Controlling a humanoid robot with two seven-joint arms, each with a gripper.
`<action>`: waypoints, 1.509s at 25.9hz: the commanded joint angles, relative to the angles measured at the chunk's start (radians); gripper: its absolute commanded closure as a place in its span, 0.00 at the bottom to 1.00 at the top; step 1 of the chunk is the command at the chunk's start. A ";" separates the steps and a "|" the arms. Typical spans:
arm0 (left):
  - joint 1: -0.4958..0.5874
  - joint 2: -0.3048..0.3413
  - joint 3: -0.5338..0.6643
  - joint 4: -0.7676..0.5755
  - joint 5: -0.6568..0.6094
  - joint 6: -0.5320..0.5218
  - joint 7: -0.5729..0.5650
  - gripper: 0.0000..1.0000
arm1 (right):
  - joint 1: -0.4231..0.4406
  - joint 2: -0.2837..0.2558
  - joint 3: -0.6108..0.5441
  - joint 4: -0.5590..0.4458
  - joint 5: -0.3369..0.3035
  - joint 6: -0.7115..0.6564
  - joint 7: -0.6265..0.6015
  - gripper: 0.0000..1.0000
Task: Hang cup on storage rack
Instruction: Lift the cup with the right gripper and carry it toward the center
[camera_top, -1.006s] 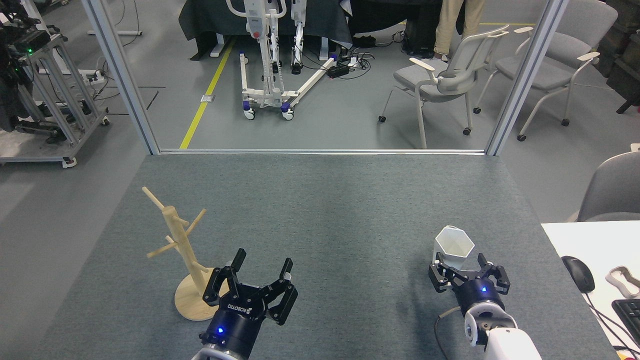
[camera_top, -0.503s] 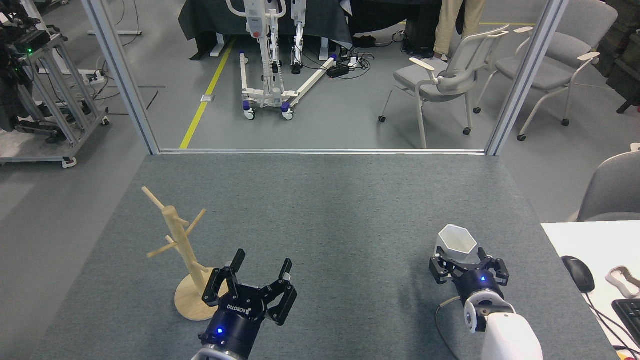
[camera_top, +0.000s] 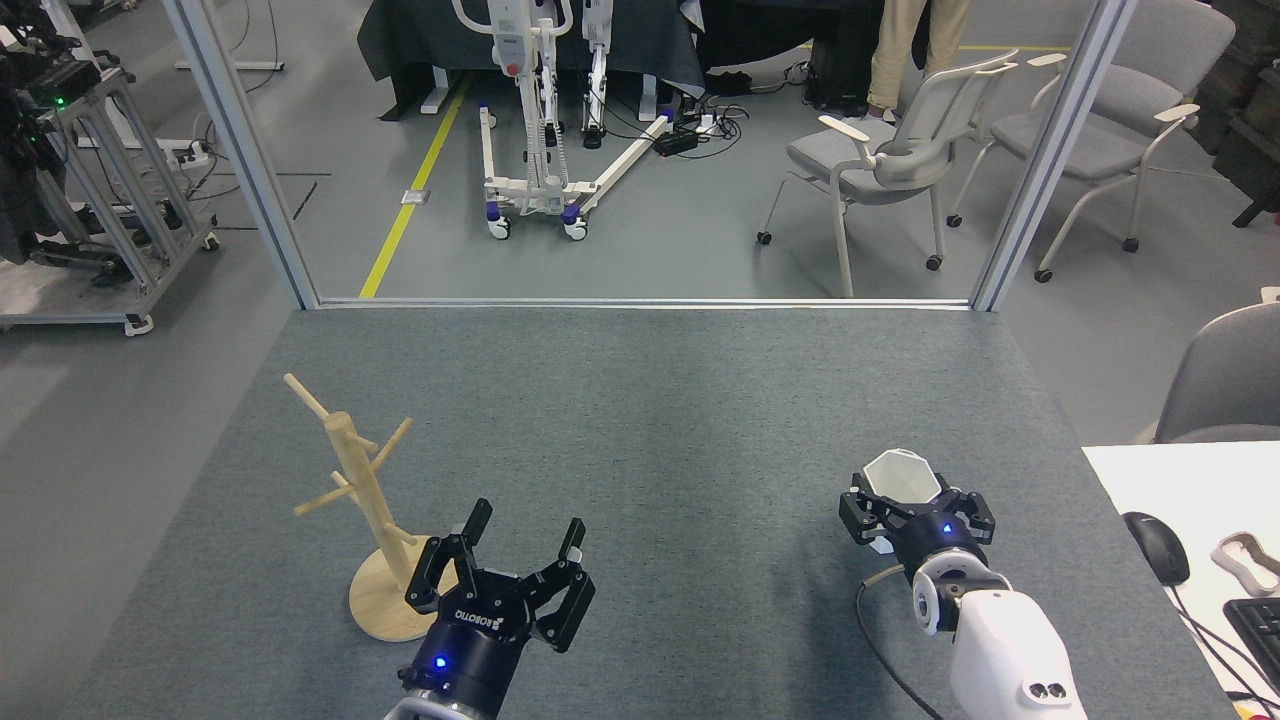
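The right end effector sits low over the surface (camera_top: 640, 400), the left one higher. Right end effector (camera_top: 903, 500) grips the cup (camera_top: 900, 478). Left end effector (camera_top: 525, 535) is spread open beside the rack (camera_top: 362, 500).

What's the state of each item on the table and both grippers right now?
cup: upright, mouth up, right gripper around its lower part; lifted or resting, cannot tell.
storage rack: upright on the table, pegs bare.
right gripper: at the cup, fingers on both sides.
left gripper: open, holding nothing, beside the rack's base.

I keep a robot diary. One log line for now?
right pincer: around cup | left pincer: open, empty | rack: bare
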 joint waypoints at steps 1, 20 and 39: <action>0.000 -0.002 0.000 0.001 0.000 0.000 0.001 0.00 | -0.008 -0.002 0.013 0.004 -0.006 0.000 -0.001 0.01; 0.000 -0.001 -0.012 -0.003 0.000 -0.005 -0.001 0.00 | 0.118 -0.099 0.011 -0.354 -0.006 -0.101 0.029 0.83; 0.011 0.012 -0.072 -0.013 0.000 -0.109 0.010 0.00 | 0.355 -0.091 0.122 -1.013 -0.006 -0.001 0.313 0.91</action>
